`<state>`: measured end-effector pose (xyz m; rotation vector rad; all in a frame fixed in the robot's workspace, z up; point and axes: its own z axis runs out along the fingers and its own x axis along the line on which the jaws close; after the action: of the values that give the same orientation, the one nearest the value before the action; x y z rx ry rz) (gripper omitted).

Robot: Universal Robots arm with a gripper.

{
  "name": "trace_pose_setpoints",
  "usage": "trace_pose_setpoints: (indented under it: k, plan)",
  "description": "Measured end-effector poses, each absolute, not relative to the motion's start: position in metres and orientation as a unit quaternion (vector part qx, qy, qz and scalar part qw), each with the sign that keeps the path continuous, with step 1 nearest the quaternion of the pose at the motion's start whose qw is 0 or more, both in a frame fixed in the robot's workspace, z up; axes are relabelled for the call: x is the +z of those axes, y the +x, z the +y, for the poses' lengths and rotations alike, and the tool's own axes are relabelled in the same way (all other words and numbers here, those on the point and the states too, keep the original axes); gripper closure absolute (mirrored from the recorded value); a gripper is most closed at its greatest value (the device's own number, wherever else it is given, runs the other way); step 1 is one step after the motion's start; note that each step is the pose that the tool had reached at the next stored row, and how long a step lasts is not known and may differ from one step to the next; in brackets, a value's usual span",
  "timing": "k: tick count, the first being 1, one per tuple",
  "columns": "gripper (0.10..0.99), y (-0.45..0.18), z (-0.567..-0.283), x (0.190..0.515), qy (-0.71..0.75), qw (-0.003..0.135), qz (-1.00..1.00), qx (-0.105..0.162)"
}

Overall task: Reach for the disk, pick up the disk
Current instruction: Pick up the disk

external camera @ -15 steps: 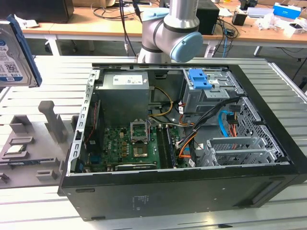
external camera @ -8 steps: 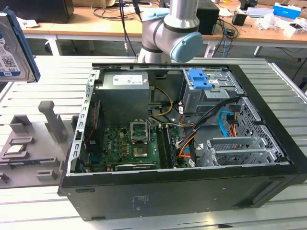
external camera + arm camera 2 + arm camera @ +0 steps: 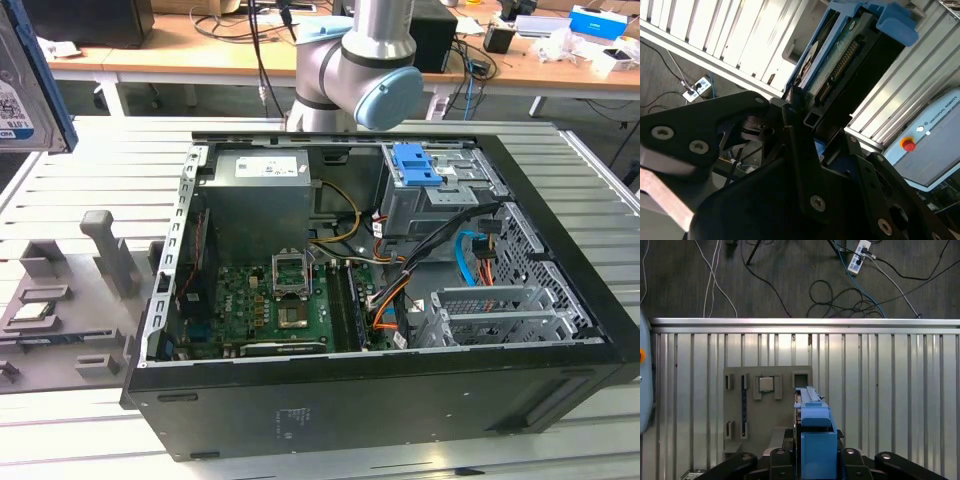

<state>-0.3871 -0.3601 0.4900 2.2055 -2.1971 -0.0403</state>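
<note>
though judged from one moment only, counted the reach and the grasp as done: found the disk (image 3: 815, 440) pinched along its blue-bracketed edges between the fingers (image 3: 796, 140) of the gripper (image 3: 799, 111), jaws pressed in on it, and held in the air above the slatted table (image 3: 890, 390), touching nothing below. saw it again high at the exterior view's left. reckoned nothing of the pick-up left undone but the hold itself. noted beneath it, in the first wrist view, the grey fixture tray (image 3: 767, 410) with a small square chip (image 3: 766, 384) seated in one pocket, both apart from the disk. marked the table's rail edge (image 3: 800, 322) beyond the tray, with floor and loose cables (image 3: 840, 290) past it. placed the open computer case (image 3: 350, 420) well apart toward the exterior view's right. judged free air on every side, with the tray's upright posts (image 3: 105, 245) the likeliest things to catch.
</note>
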Motion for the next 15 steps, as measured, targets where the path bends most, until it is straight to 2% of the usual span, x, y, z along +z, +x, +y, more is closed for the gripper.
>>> trace_pose_setpoints:
  k: [15]
  plan:
    - [0.722, -0.386, -0.360, 0.509, 0.708, 0.014, -0.706, -0.013]
